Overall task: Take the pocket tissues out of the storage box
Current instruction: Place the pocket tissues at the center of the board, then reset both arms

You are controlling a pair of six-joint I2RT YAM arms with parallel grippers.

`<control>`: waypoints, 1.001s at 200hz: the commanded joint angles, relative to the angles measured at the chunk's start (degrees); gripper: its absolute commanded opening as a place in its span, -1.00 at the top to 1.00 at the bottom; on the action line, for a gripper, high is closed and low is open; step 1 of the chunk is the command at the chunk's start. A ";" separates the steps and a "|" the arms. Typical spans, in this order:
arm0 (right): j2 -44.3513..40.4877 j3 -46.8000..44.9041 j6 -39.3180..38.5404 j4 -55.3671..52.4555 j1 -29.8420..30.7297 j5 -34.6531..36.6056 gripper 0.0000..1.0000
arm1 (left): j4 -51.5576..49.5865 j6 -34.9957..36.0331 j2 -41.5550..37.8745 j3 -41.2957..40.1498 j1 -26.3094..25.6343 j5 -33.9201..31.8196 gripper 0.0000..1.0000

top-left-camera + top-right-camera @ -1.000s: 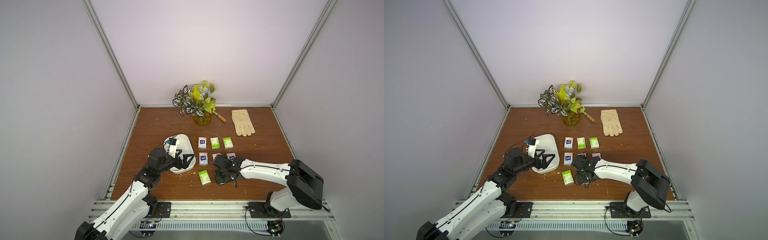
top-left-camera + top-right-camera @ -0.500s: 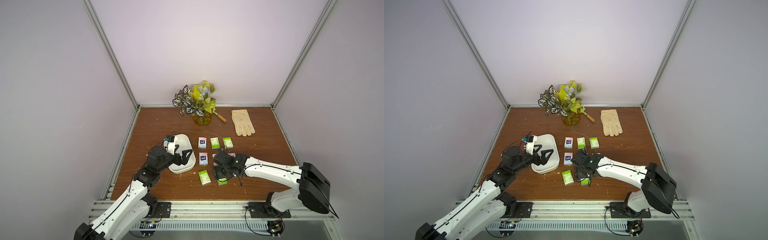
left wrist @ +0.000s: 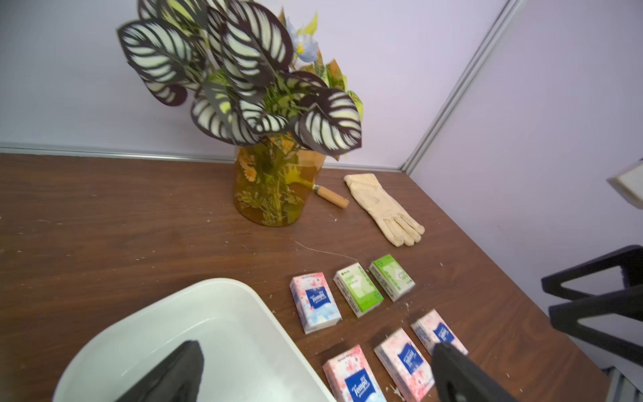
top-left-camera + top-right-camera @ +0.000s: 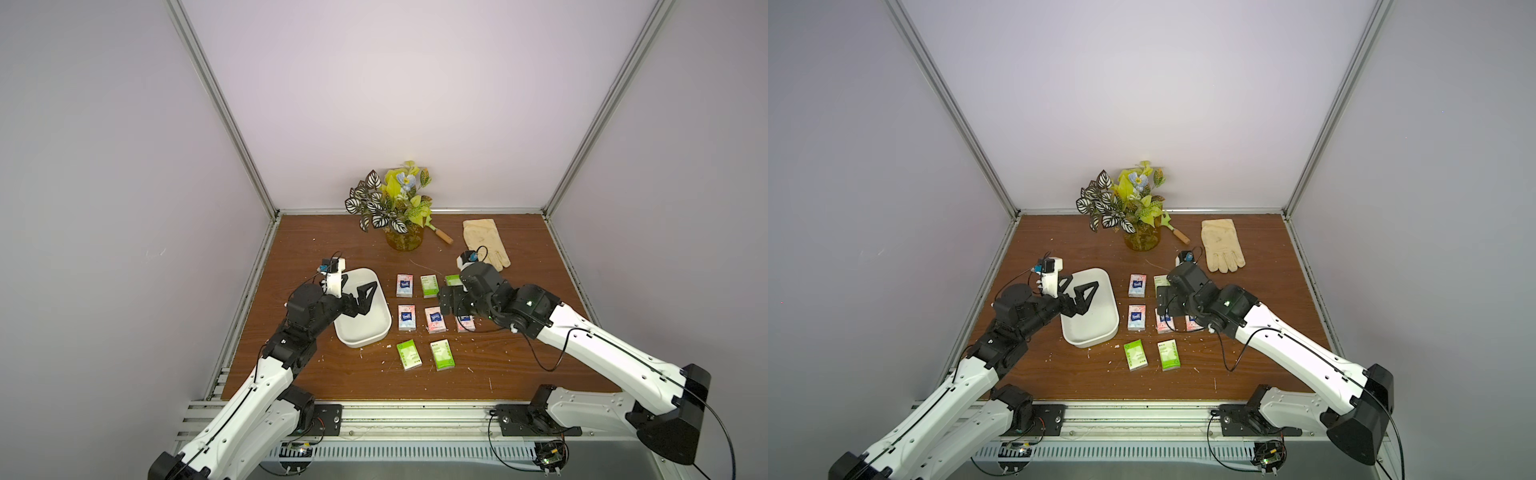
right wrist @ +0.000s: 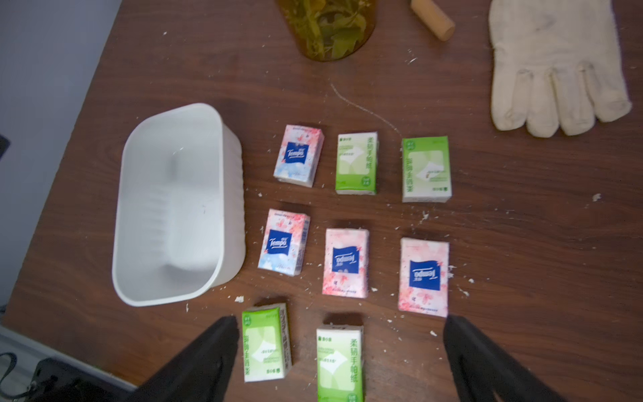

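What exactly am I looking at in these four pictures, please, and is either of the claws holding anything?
This is a two-armed robot mounted at the front of a wooden table. Two pictures look down on the whole scene; the other two come from a camera on each wrist. Each arm ends in a two-fingered gripper. The left gripper hangs open over the storage box, a white tub that looks empty. The right gripper is open too, above the pocket tissues: eight small packets, four green and four pink, lying in rows beside the tub. Neither holds anything. At the back are a potted plant and a cream glove.
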 commanded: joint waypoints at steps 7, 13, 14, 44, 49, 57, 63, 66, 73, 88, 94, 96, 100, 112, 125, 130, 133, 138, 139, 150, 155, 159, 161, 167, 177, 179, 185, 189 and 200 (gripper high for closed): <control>-2.45 -0.22 -7.78 2.09 -5.81 1.41 -0.98 | -0.19 0.97 0.85 3.68 2.11 -4.09 -0.96; -2.91 -0.63 -8.77 2.95 -7.30 1.34 -0.98 | -0.91 1.30 1.15 4.29 2.22 -5.19 -0.96; -2.97 -0.69 -8.95 3.12 -7.54 1.31 -0.98 | -1.00 1.34 1.21 4.39 2.19 -5.37 -0.96; -5.57 -4.63 -13.33 9.21 -14.60 0.09 -0.98 | -3.02 2.03 2.37 6.43 2.45 -10.14 -0.96; -6.17 -5.51 -13.86 10.51 -15.69 0.26 -0.98 | -3.32 2.15 2.42 6.62 2.51 -10.96 -0.96; -7.20 -6.91 -15.00 12.54 -17.34 0.91 -0.98 | -3.85 2.21 2.42 6.92 2.51 -12.46 -0.96; -8.10 -8.29 -16.08 14.43 -18.34 1.65 -0.98 | -4.10 2.25 2.33 6.87 2.57 -13.66 -0.96; -8.51 -8.96 -16.42 15.34 -18.86 2.24 -0.98 | -4.23 2.22 2.29 6.83 2.60 -14.28 -0.96; -9.55 -10.53 -16.90 17.55 -20.17 3.33 -0.98 | -4.48 2.25 2.20 6.83 2.67 -15.91 -0.96; -12.00 -14.68 -18.32 23.04 -23.48 3.64 -0.98 | -5.06 2.42 2.07 6.61 2.76 -19.66 -0.96; -12.92 -16.40 -18.53 25.50 -24.85 3.23 -0.98 | -5.40 2.43 2.07 6.63 2.74 -21.17 -0.96; -13.20 -17.04 -18.72 26.40 -25.30 3.11 -0.98 | -5.50 2.49 2.07 6.66 2.79 -21.67 -0.96; -13.72 -18.25 -19.06 28.01 -26.14 2.77 -0.98 | -5.67 2.64 2.07 6.70 2.87 -22.55 -0.96; -14.88 -21.51 -19.64 32.29 -28.64 2.03 -0.98 | -5.82 2.98 2.02 6.79 3.04 -24.52 -0.96; -15.25 -24.30 -20.33 35.87 -31.46 1.59 -0.98 | -5.74 3.51 1.89 6.87 3.22 -25.69 -0.96; -15.16 -25.06 -20.24 36.99 -32.53 1.67 -0.98 | -5.73 3.78 1.76 6.87 3.28 -25.95 -0.96; -15.02 -25.68 -20.34 37.75 -33.21 1.62 -0.98 | -5.69 3.95 1.72 6.98 3.31 -26.13 -0.96; -14.78 -26.45 -20.84 39.05 -34.34 1.48 -0.98 | -5.60 4.08 1.59 7.02 3.39 -26.50 -0.96; -14.71 -26.61 -20.97 39.32 -34.51 1.47 -0.98 | -5.58 4.13 1.56 6.95 3.39 -26.57 -0.96; -14.00 -28.23 -21.78 41.74 -36.70 1.76 -0.98 | -5.32 4.36 1.29 6.70 3.40 -27.39 -0.96; -13.71 -29.08 -22.23 43.29 -37.56 1.81 -0.98 | -5.14 4.36 1.20 6.46 3.39 -27.68 -0.96; -13.47 -29.91 -22.89 44.61 -38.28 1.81 -0.98 | -4.93 4.36 1.11 6.31 3.44 -27.94 -0.96; -13.36 -30.29 -23.17 45.26 -38.57 1.86 -0.98 | -4.85 4.40 1.10 6.20 3.47 -28.06 -0.96; -13.04 -31.62 -23.81 47.45 -39.45 1.86 -0.98 | -4.56 4.44 1.01 5.89 3.46 -28.25 -0.96; -12.63 -34.24 -25.72 51.87 -40.85 1.03 -0.98 | -4.17 4.52 1.06 5.56 3.64 -28.40 -0.96; -12.55 -34.77 -26.16 52.77 -41.08 0.85 -0.98 | -4.09 4.53 1.09 5.44 3.59 -28.40 -0.96; -12.32 -36.29 -26.96 54.96 -41.82 0.89 -0.98 | -3.98 4.54 1.23 5.39 3.81 -28.47 -0.96; -12.20 -37.28 -27.26 56.48 -42.18 1.01 -0.98 | -3.98 4.53 1.36 5.34 3.87 -28.50 -0.96; -11.67 -39.69 -28.65 60.03 -43.70 0.67 -0.98 | -3.98 4.54 1.86 5.37 4.08 -28.52 -0.96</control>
